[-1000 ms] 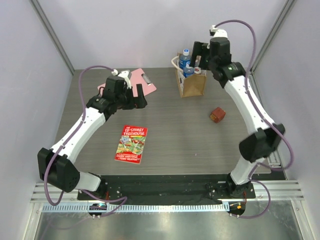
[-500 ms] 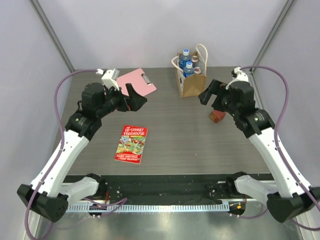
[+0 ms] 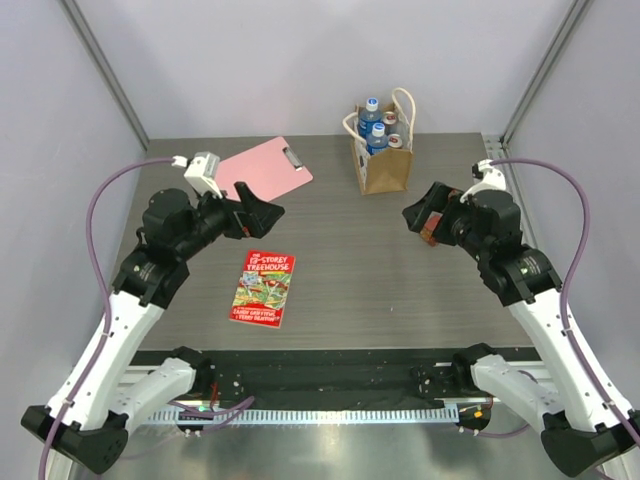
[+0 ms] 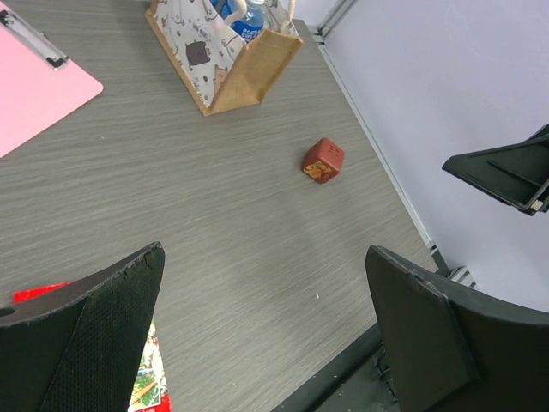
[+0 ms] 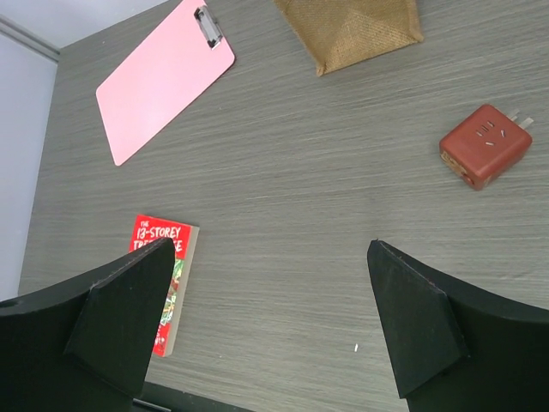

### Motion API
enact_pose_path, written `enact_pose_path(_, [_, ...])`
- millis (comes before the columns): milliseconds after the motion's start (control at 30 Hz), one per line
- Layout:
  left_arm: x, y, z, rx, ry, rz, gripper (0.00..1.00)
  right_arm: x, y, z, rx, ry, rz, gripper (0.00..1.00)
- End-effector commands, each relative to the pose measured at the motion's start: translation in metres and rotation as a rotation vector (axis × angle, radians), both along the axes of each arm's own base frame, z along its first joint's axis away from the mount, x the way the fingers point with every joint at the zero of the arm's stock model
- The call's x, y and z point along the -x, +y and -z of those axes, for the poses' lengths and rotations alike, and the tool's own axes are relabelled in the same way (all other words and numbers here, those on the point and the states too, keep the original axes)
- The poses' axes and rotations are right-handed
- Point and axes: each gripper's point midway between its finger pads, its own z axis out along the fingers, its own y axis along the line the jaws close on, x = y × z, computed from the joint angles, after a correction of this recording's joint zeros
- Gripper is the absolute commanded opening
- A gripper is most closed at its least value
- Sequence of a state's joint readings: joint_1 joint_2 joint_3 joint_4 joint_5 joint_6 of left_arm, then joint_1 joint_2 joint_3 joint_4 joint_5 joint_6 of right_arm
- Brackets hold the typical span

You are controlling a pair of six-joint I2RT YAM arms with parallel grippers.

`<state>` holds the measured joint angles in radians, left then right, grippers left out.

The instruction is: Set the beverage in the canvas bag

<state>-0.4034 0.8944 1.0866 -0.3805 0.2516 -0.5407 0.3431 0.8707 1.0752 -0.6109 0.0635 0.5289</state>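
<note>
The canvas bag (image 3: 386, 168) stands upright at the back of the table, tan with cream loop handles. Beverage bottles (image 3: 372, 124) with blue caps and labels stand inside it, their tops above the rim. In the left wrist view the bag (image 4: 233, 70) shows its white patterned side and a blue-labelled bottle (image 4: 250, 21). Only the bag's burlap bottom corner (image 5: 353, 26) shows in the right wrist view. My left gripper (image 3: 258, 208) hovers open over the left middle of the table, nothing between its fingers (image 4: 110, 324). My right gripper (image 3: 419, 214) hangs open and empty, right of and nearer than the bag.
A pink clipboard (image 3: 262, 170) lies at the back left. A red paperback book (image 3: 264, 287) lies in the near middle. A small red plug adapter (image 5: 484, 146) sits on the table right of the bag, partly behind my right gripper in the top view. Frame posts stand at the back corners.
My right gripper has left the top of the bag and drawn back toward the near right, lower over the table. The left arm has also pulled back. Both grippers stayed open.
</note>
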Motion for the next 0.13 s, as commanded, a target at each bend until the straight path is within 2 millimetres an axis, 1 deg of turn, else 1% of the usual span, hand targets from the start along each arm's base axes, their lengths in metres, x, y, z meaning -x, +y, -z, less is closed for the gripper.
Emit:
enact_pose_path(0, [-0.0007, 0.0050, -0.0051, 0.007, -0.019, -0.028, 1.00, -0.0001, 0.0026, -0.0091, -0.009, -0.043, -0.018, 1.00])
enact_pose_path(100, [-0.0013, 0.0043, -0.0040, 0.010, -0.013, -0.027, 1.00, -0.0019, 0.0015, -0.0108, 0.003, -0.045, -0.015, 1.00])
